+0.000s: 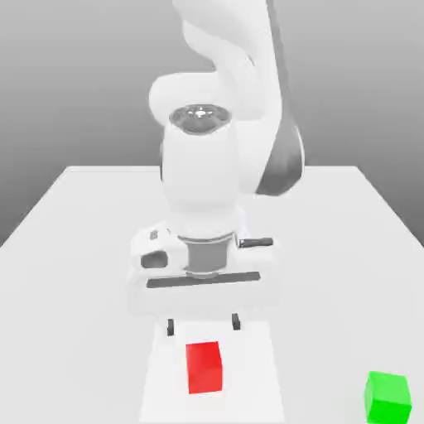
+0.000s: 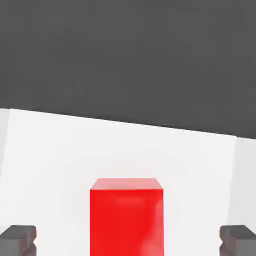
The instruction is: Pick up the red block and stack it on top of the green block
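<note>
Green block (image 1: 387, 399) well apart from red block (image 1: 204, 367), to its side toward the exterior view's right. Gripper (image 1: 204, 325) above red block, open wide.

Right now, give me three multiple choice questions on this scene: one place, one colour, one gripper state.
1. Where is the green block?
A) Under the gripper
B) Toward the exterior view's right
C) On the red block

2. What colour is the block between the two fingertips in the hand view?
A) Red
B) Green
C) Blue

3. How is the gripper?
A) Shut on a block
B) Shut and empty
C) Open

1: B, the green block sits near that view's right edge.
2: A, the red block lies between the fingertips there.
3: C, the gripper has its two fingers wide apart.
</note>
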Motion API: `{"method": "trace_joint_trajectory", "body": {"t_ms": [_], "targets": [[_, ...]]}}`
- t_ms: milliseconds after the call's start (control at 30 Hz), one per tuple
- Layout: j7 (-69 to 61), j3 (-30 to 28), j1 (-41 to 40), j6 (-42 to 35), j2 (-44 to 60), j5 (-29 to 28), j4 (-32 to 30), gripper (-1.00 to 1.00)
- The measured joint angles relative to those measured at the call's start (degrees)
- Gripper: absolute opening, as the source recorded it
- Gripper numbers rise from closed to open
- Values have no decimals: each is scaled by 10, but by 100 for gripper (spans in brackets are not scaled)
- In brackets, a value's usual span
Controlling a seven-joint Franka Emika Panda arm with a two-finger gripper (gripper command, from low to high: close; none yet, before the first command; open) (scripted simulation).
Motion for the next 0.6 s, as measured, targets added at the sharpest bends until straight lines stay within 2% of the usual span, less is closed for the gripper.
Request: {"method": "trace_joint_trajectory", "body": {"t_ms": [100,133,367,533,600], "targets": [[-6,8,-6,52,62,7,8,0],[-7,10,-8,64,77,9,10,-100],[-6,11,-9,65,78,8,10,-100],[3,5,-6,-12,-12,-5,-4,-100],[1,20,10,-41,-21,-14,17,-100]]}}
